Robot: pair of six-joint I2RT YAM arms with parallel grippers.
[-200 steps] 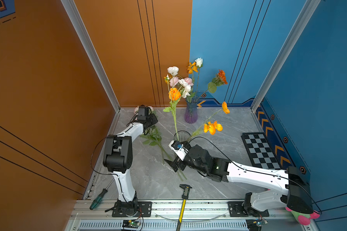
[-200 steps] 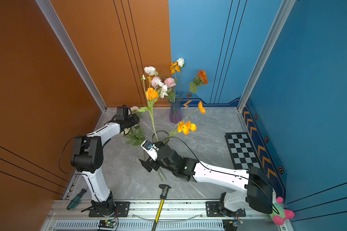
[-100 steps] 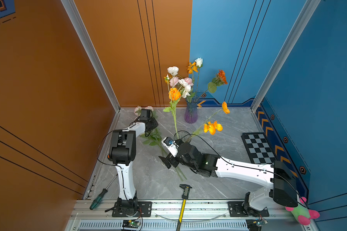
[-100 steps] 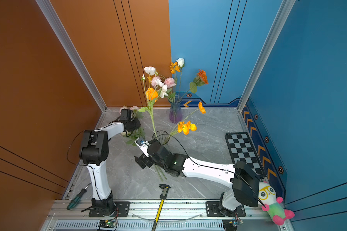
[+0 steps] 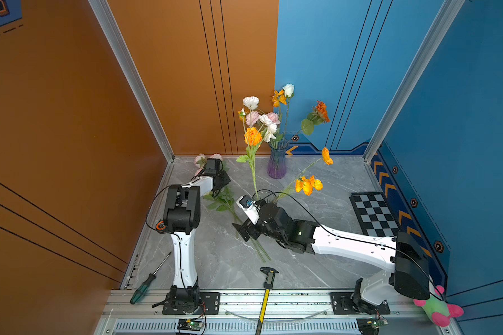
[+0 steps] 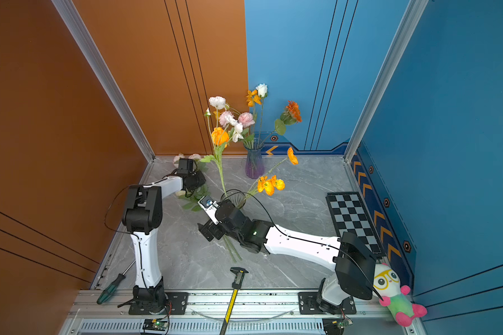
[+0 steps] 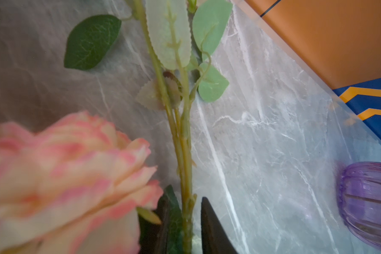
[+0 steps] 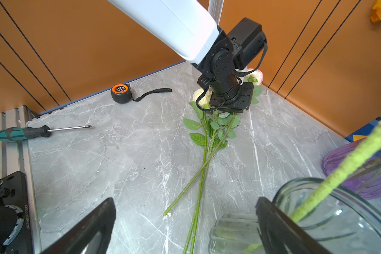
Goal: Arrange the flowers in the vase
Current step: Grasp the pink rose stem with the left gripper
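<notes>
Three flowers lie on the marble table, their green stems running from the pink blooms at the back left toward the middle. My left gripper is down over them just below the blooms, closing around the stems. My right gripper hangs open above the stems' cut ends, holding nothing. Beside it a clear glass vase holds orange flowers. A purple vase at the back holds several flowers.
A screwdriver lies at the front left and a caliper at the front edge. A tape measure sits by the left wall. A checkerboard is on the right, and a plush toy sits to the right of my right arm's base.
My left arm has folded tighter, elbow swinging right, its gripper settling slightly nearer over the stems. My right gripper shifted a little left and back, still open.
</notes>
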